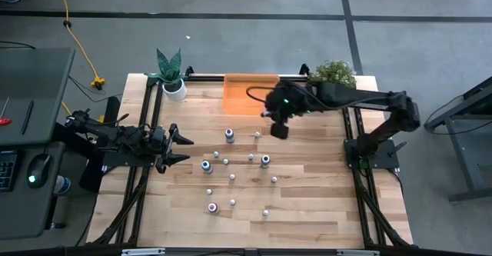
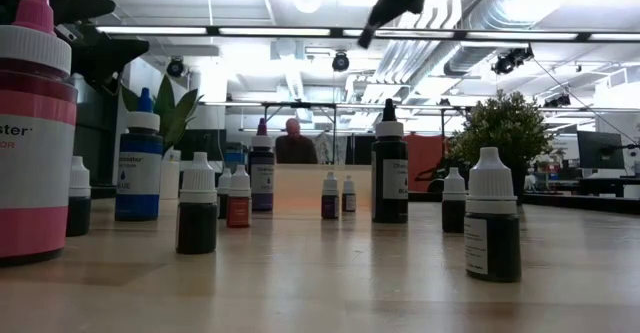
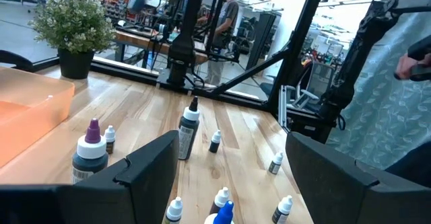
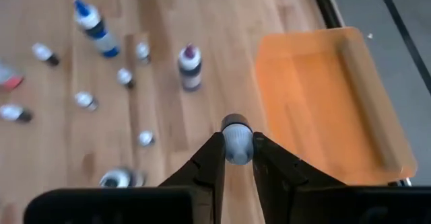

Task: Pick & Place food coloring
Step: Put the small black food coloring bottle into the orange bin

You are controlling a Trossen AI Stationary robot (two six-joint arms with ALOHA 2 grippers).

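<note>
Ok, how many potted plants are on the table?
2: a spiky plant in a white pot at the table's back left, a bushy plant at its back right, past the orange tray. None seems hidden.

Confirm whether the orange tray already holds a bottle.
No: in the right wrist view the orange tray lies bare, while the right claw grips a small bottle beside it.

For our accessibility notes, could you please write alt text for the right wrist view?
The right claw grips a small white-capped bottle above the wooden table, beside an empty orange tray. More little bottles stand scattered on the table beyond.
</note>
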